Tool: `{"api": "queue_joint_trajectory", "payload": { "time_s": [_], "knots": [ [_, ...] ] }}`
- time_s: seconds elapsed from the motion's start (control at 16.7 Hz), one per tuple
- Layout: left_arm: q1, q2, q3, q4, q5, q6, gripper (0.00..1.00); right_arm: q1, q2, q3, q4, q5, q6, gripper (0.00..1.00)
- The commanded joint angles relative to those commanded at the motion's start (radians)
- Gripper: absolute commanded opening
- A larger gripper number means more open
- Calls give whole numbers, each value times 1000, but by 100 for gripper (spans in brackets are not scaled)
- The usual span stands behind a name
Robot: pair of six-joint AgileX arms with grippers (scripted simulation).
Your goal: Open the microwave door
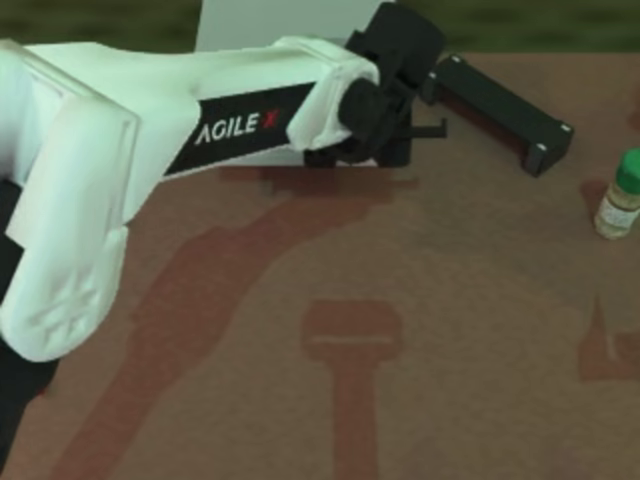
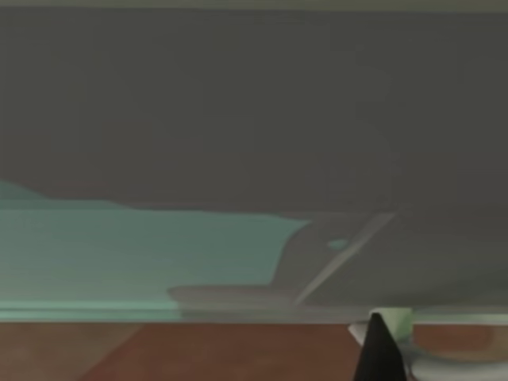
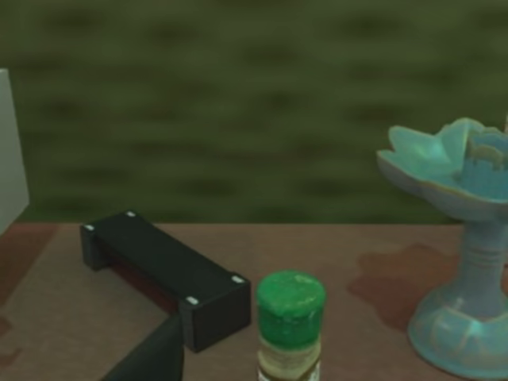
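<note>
the left arm reaches across the surface (image 1: 400, 300) to the microwave (image 1: 270, 25) at the far edge. the left gripper (image 1: 425, 128) sits at its front, though i cannot tell whether its fingers are open. up close, the microwave door (image 2: 238, 111) fills the left wrist view, a lit teal patch (image 2: 119, 246) showing low on it. the right gripper is out of sight in the top view; a black block (image 1: 505, 110) and a green-capped bottle (image 1: 622, 195) stand to the right.

A reddish-brown worktop (image 1: 450, 300) with darker rust-coloured patterns filled the scene. Beyond its far edge lay a blurred, mottled dark-green backdrop (image 3: 238, 103). Light was hard and directional.
</note>
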Motion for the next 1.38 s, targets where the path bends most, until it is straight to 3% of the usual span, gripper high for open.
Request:
{"api": "queue_joint_trajectory", "payload": {
  "time_s": [0.12, 0.48, 1.38],
  "knots": [
    [-38, -24, -51, -8, 12, -2, 0, 0, 0, 0, 0, 0, 0, 100],
    [-35, -86, -146, 46, -21, -31, 0, 0, 0, 0, 0, 0, 0, 100],
    [-35, -89, -150, 48, -21, -32, 0, 0, 0, 0, 0, 0, 0, 100]
  ]
}}
